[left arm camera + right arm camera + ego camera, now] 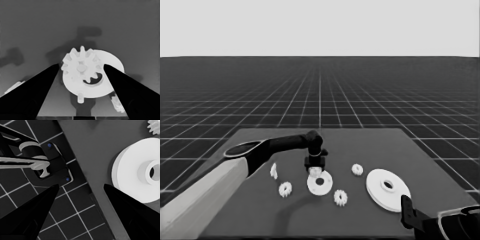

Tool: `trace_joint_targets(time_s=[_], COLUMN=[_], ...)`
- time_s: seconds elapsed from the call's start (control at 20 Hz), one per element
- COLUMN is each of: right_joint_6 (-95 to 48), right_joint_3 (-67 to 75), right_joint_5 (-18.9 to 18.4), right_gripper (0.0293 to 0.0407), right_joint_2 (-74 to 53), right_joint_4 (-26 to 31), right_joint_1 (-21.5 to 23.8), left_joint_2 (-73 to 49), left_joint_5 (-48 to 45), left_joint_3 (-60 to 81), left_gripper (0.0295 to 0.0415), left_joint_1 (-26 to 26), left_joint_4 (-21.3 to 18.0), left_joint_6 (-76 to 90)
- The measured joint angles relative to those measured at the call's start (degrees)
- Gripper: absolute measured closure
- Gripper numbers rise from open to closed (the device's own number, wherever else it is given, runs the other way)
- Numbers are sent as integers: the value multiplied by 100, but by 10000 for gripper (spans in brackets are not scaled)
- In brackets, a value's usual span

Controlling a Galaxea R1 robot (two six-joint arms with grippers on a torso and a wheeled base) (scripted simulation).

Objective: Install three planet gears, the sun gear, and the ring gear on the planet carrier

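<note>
The planet carrier, the smaller round part [321, 183] [110, 85], lies mid-table. One planet gear [314, 172] [81, 67] sits over its far edge, and a pale peg shows in the gear's centre. My left gripper [315, 168] [81, 65] hangs right above, open, its fingers flanking the gear with slim gaps. A bare peg [80, 97] stands on the carrier. Loose planet gears lie at the left [285, 189], front [340, 197] and right [357, 169]. The ring gear, the larger round part [388, 189] [135, 175], rests at the right. My right gripper [406, 204] [81, 185] waits open at the lower right corner.
A thin white piece [274, 171] lies left of the carrier, beside the left arm's pale forearm [205, 200]. Dark machinery with blue lights [50, 167] shows past the table's near right edge. A gear [154, 126] lies beyond the ring gear.
</note>
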Motion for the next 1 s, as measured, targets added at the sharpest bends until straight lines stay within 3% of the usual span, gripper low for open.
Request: trace_joint_targets(time_s=[0.2,0.3,0.4,0.7,0.75,0.8,1.0], right_joint_6=[0,0,0,0,0,0,0], right_joint_3=[0,0,0,0,0,0,0], right_joint_5=[0,0,0,0,0,0,0], right_gripper=[315,315,315,315,315,315,315], right_joint_2=[0,0,0,0,0,0,0], right_joint_4=[0,0,0,0,0,0,0], right_joint_1=[0,0,0,0,0,0,0], left_joint_2=[0,-189,-216,-222,-1420,-2207,-3098], left_joint_5=[0,304,380,414,508,539,522], left_joint_3=[0,564,662,687,2809,3699,4482], left_gripper=[326,326,326,326,326,326,326], left_joint_1=[0,-515,-725,-818,-758,-702,-643], left_joint_4=[0,-439,-620,-716,-600,-550,-492], left_joint_6=[0,-310,-365,-378,-1206,-1379,-1303])
